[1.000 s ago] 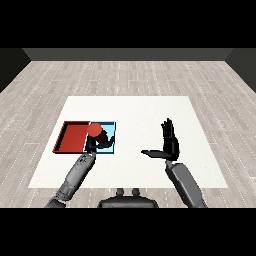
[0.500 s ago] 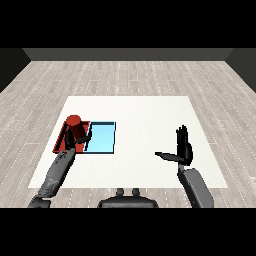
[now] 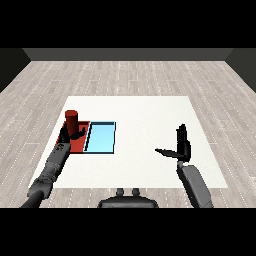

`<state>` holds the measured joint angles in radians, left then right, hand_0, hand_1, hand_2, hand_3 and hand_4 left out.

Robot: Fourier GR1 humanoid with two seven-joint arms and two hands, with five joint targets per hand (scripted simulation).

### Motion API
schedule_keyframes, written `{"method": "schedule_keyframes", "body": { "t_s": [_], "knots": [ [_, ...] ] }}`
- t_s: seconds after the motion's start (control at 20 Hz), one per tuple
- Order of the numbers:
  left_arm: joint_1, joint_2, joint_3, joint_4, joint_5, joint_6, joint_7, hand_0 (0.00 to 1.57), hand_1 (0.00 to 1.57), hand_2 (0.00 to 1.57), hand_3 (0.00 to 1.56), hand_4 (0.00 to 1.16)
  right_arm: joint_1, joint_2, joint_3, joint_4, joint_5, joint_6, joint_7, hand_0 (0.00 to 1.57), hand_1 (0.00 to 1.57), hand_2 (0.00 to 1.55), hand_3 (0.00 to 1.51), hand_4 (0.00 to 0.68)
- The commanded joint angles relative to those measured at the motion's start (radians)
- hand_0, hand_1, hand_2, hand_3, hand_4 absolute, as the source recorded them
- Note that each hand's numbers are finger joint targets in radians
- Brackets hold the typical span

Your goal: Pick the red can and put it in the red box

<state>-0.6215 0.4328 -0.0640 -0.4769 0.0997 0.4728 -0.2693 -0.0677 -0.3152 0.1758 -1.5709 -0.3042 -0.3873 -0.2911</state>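
Now the left hand (image 3: 74, 134) has carried the red can (image 3: 72, 121) over the red tray (image 3: 80, 142), fingers curled round it. Right hand (image 3: 181, 148) stays open, holding nothing.

A single head view looks down and forward from above the near edge of the white bench (image 3: 145, 115), taking in its whole top and the grey plank floor (image 3: 130, 75) beyond. Both forearms enter from the lower corners. The far dark wall (image 3: 128, 54) closes the view.
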Motion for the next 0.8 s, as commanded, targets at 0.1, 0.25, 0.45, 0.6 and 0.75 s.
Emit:
{"method": "schedule_keyframes", "body": {
  "t_s": [0.1,0.25,0.45,0.6,0.75],
  "knots": [
    [-0.128,-0.039,-0.011,0.276,-0.064,0.042,0.091,1.36,1.36,1.25,1.28,0.95,-0.072,0.017,-0.056,0.093,-0.052,0.05,-0.019,0.0,0.0,0.0,0.0,0.0],
    [-0.105,-0.049,-0.017,0.357,-0.079,0.042,0.121,0.65,0.65,0.7,0.0,0.64,-0.082,0.024,-0.064,0.154,-0.039,0.046,-0.04,0.0,0.0,0.0,0.0,0.0],
    [-0.123,-0.015,0.018,0.421,-0.053,0.003,0.178,0.68,0.68,0.69,0.12,0.77,-0.066,0.057,-0.04,0.174,-0.02,0.045,-0.078,0.0,0.0,0.0,0.0,0.0],
    [-0.116,-0.032,0.057,0.432,-0.022,0.07,0.179,1.11,1.11,1.05,0.0,0.66,-0.088,0.058,-0.06,0.228,-0.024,0.064,-0.104,0.0,0.0,0.0,0.0,0.0],
    [-0.088,0.006,0.042,0.452,-0.036,-0.083,0.187,0.0,0.0,0.0,0.0,0.65,-0.065,0.088,-0.048,0.222,-0.026,0.081,-0.145,0.0,0.0,0.0,0.0,0.0]
  ]
}}
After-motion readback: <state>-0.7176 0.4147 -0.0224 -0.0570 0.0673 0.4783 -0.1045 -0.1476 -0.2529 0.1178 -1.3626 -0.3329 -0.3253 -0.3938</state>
